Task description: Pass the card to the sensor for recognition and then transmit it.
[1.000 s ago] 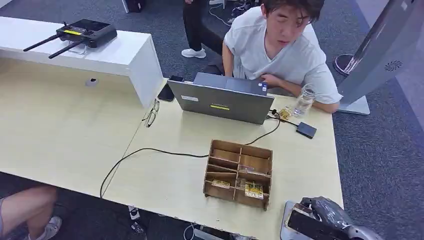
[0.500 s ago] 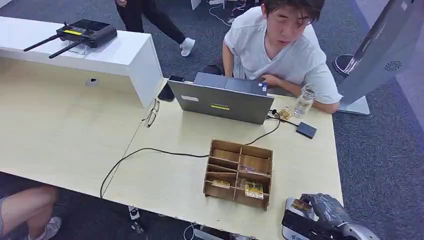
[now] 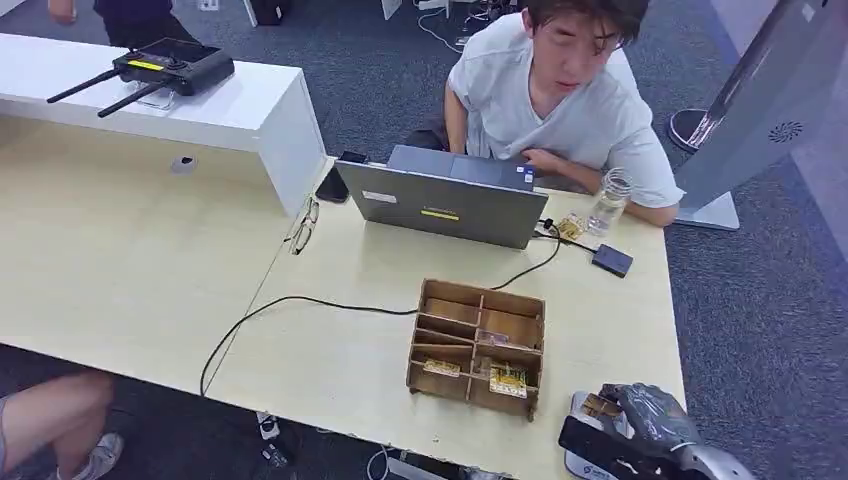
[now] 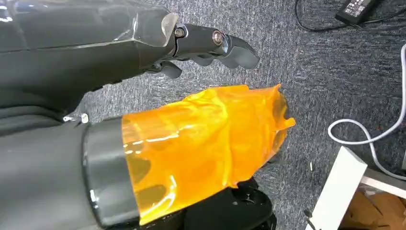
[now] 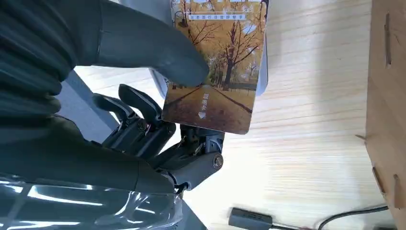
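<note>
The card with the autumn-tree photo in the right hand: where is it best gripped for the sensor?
Grip the autumn-tree photo card by one short end, thumb on its printed face and fingers behind, as the right hand does. Flat and thin, it then juts out over the grey sensor pad.

Right hand (image 3: 640,425) low at the table's near right corner, thumb (image 5: 158,52) and fingers (image 5: 143,120) pinching a card (image 5: 218,72). Left hand (image 4: 143,96) hangs with fingers (image 4: 215,45) loosely curled, holding nothing.
</note>
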